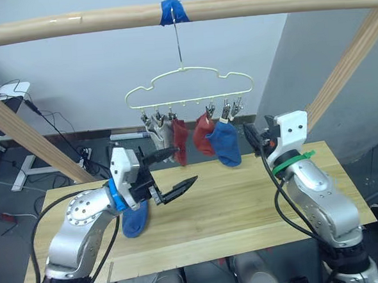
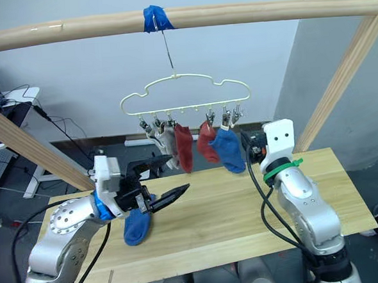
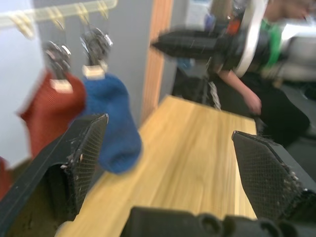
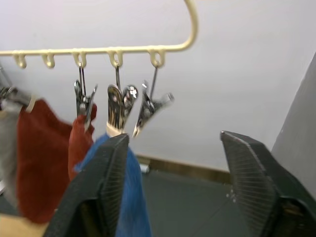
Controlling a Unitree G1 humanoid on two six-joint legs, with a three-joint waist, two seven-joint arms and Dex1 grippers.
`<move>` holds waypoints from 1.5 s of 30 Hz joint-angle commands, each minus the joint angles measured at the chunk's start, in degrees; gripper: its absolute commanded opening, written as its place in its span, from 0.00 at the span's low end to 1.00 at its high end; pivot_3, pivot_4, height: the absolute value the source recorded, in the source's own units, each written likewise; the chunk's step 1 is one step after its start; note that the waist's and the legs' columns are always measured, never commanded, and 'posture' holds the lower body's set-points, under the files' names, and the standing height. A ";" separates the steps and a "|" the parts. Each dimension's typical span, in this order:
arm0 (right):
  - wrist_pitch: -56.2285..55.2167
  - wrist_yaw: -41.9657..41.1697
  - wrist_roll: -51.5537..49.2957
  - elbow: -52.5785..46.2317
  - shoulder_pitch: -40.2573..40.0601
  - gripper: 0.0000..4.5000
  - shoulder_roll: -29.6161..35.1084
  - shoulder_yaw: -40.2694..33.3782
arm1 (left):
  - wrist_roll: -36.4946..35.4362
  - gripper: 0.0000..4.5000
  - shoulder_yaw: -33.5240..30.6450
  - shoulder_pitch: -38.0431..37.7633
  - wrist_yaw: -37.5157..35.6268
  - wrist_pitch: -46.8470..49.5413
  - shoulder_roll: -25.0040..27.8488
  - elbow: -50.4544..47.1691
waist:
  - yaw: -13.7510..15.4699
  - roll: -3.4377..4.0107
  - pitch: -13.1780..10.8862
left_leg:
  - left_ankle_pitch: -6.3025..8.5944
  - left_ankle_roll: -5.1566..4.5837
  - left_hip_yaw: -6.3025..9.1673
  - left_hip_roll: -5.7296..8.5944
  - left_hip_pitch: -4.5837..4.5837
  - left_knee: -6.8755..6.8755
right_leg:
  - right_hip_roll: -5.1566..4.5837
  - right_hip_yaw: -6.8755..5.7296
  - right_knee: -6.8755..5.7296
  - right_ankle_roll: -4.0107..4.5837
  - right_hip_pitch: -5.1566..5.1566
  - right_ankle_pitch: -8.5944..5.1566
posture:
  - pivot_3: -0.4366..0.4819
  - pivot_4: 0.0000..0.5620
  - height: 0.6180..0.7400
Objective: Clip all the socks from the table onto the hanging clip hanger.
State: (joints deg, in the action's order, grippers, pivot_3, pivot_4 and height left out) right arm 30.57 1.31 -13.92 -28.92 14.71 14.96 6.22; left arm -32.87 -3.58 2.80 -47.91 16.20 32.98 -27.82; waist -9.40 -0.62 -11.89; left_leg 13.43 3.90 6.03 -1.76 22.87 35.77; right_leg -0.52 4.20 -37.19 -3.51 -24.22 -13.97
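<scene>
Last blue sock (image 2: pixel 137 227) flat on table (image 2: pixel 244 208), long axis near-far, directly beneath left gripper (image 2: pixel 158 184); its fingers spread wide, empty; right gripper (image 4: pixel 173 187) also agape beside free end clip (image 4: pixel 150 106) of clip hanger (image 1: pixel 189 84); left arm nearer.

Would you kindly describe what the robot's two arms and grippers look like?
Both arms are silver metal with black cables. The left gripper has two black textured fingers, a white mount and a blue wrist ring. The right gripper has a white mount and a green band.
</scene>
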 commanded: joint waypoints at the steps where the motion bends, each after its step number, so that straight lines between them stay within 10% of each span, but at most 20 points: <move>1: -4.11 0.08 3.79 1.22 1.81 0.71 -1.93 1.20 | -6.67 1.00 -2.97 -0.97 2.83 4.23 -0.03 -6.32 | 0.49 -0.07 -0.10 | 0.00 0.00 -0.01 0.00 0.01 0.00 | 0.00 0.00 0.01 0.00 0.00 0.00 | 0.35 0.35 1.00; 45: -11.04 2.99 13.55 17.42 10.51 0.58 -13.09 -4.99 | -5.75 1.00 -2.84 -1.74 6.82 3.26 -1.22 -9.27 | 3.22 -0.14 -0.25 | 0.00 0.01 0.00 0.01 -0.02 0.08 | -0.01 -0.02 -0.10 0.08 0.03 0.07 | 0.40 0.33 1.00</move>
State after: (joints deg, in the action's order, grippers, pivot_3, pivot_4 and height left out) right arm 21.57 3.92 -0.96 -10.72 23.71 2.16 1.76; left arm -38.63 -6.38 0.68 -40.88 20.89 32.21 -35.45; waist -6.18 -0.76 -12.14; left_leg 13.43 3.91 6.03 -1.75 22.86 35.85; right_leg -0.53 4.17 -37.29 -3.43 -24.19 -13.90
